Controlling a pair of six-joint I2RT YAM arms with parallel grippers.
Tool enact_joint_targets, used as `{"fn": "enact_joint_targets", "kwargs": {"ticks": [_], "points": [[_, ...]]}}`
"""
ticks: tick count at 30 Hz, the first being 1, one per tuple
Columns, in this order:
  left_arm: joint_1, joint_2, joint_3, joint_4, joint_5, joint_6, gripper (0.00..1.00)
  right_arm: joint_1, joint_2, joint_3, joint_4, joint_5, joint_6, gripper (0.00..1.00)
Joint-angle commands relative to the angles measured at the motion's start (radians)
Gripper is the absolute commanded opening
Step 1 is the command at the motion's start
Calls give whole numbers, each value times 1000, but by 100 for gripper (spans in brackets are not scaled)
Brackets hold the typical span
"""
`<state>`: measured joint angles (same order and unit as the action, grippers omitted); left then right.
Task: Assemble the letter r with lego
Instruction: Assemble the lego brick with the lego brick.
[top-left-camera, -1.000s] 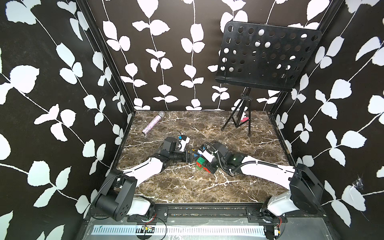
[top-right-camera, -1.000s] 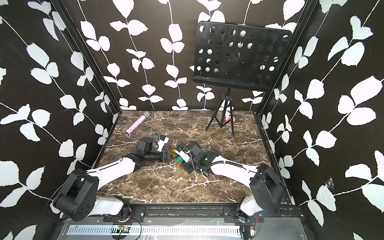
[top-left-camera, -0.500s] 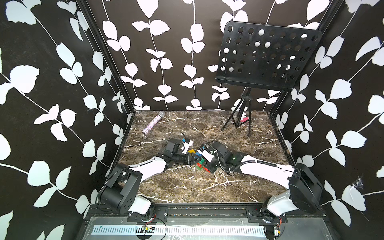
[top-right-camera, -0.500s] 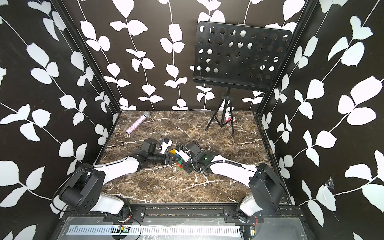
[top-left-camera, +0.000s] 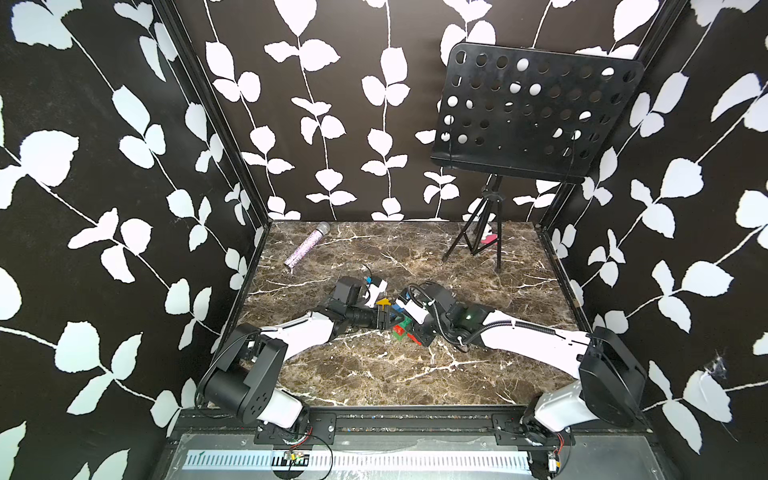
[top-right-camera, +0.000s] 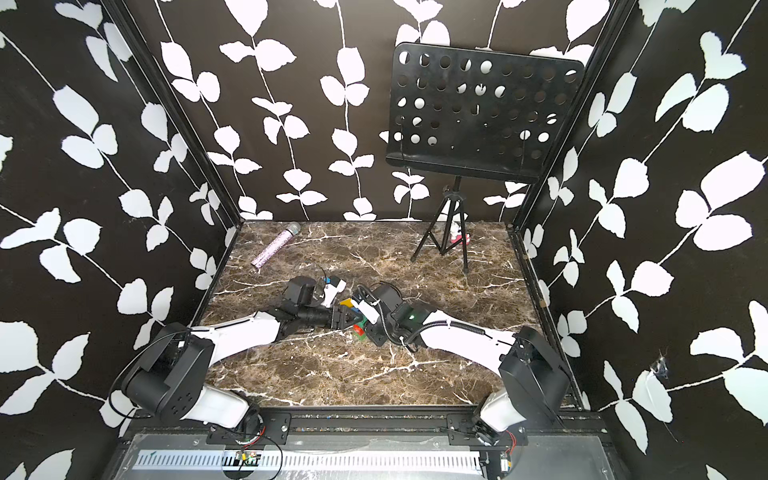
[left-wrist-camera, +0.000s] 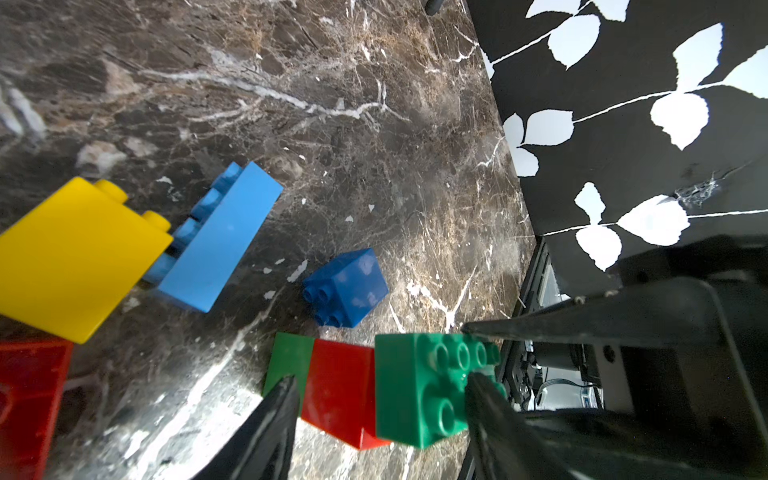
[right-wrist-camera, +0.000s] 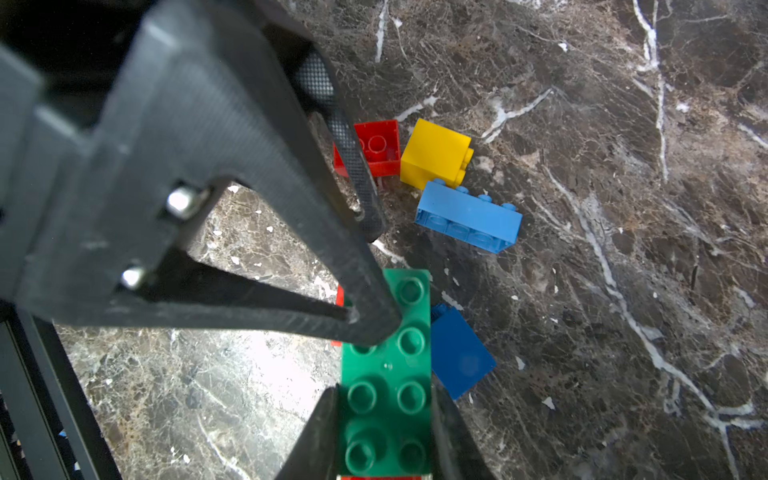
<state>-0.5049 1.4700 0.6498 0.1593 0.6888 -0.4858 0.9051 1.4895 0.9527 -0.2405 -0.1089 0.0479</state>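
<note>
My right gripper (right-wrist-camera: 384, 392) is shut on the sides of the long dark green lego brick (right-wrist-camera: 386, 365). That brick tops a small stack with a red brick (left-wrist-camera: 336, 386) and a green one (left-wrist-camera: 289, 357) under it. My left gripper (left-wrist-camera: 380, 378) spans the stack end to end, one fingertip on the studs and the other on the bottom green brick. Both grippers meet at mid-table in both top views (top-left-camera: 395, 322) (top-right-camera: 357, 320). Loose on the marble lie a yellow brick (right-wrist-camera: 434, 151), a light blue one (right-wrist-camera: 467, 216), a blue one (right-wrist-camera: 457, 353) and a red one (right-wrist-camera: 374, 147).
A black music stand (top-left-camera: 536, 112) on a tripod stands at the back right, with a small red thing (top-left-camera: 490, 239) at its feet. A glittery microphone (top-left-camera: 305, 249) lies at the back left. Leaf-patterned walls enclose the table on three sides.
My left gripper has reached to the right and now spans the stack that the right gripper holds. The right arm has stayed in place.
</note>
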Motion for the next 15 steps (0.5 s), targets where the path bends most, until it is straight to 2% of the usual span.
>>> {"fn": "enact_joint_targets", "kwargs": {"ticks": [1,15], "points": [[-4,8,1,-52,-45,21,66,20,-37,-10,-2,-24,-14,24],[-3,-40,8,-92,-64,35,67,38,-57,-17,23,-27,-9,24]]}}
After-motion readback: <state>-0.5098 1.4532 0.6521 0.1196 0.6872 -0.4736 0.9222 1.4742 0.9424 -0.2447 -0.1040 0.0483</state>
